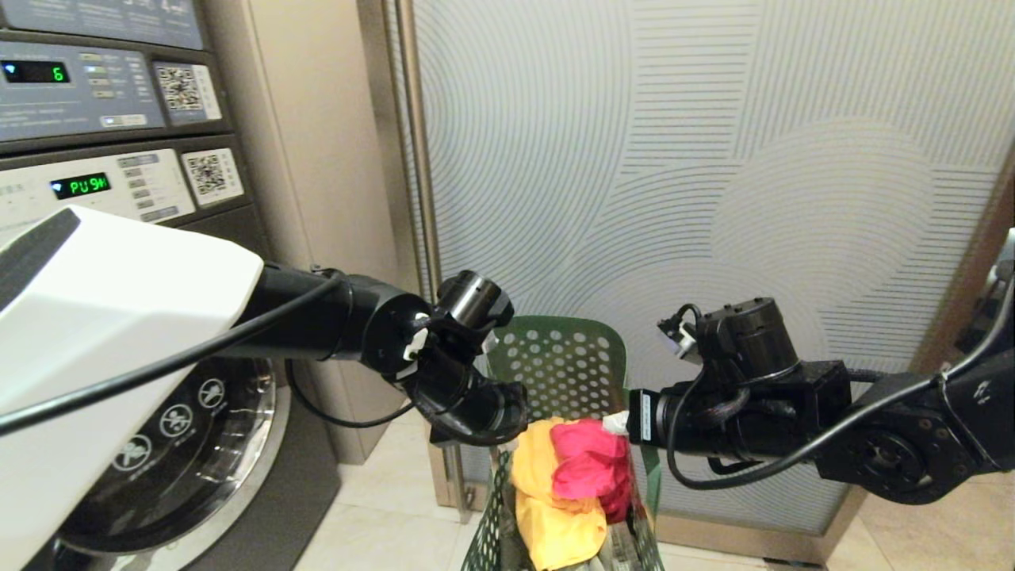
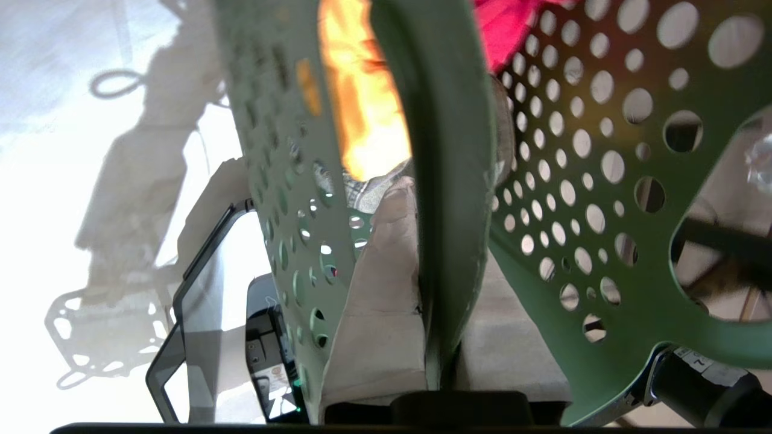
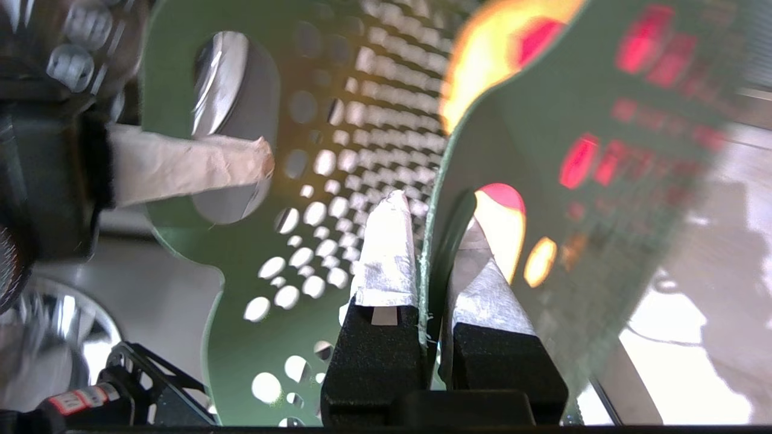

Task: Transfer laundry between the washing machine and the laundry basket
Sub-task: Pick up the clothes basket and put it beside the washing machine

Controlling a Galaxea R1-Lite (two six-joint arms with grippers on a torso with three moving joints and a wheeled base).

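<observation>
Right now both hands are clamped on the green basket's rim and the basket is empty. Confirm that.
Not empty: the laundry basket holds a yellow-orange garment and a pink-red garment, as the head view shows. The left hand and right hand do clamp its rim.

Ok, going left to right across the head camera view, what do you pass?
Washing machine → left gripper → yellow-orange garment → bright pink-red garment → right gripper, both grippers clamped on the laundry basket.

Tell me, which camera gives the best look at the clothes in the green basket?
The head view: the yellow-orange garment and pink-red garment lie heaped in the laundry basket. Both wrist views catch only blurred yellow and pink glimpses past the basket's wall.
</observation>
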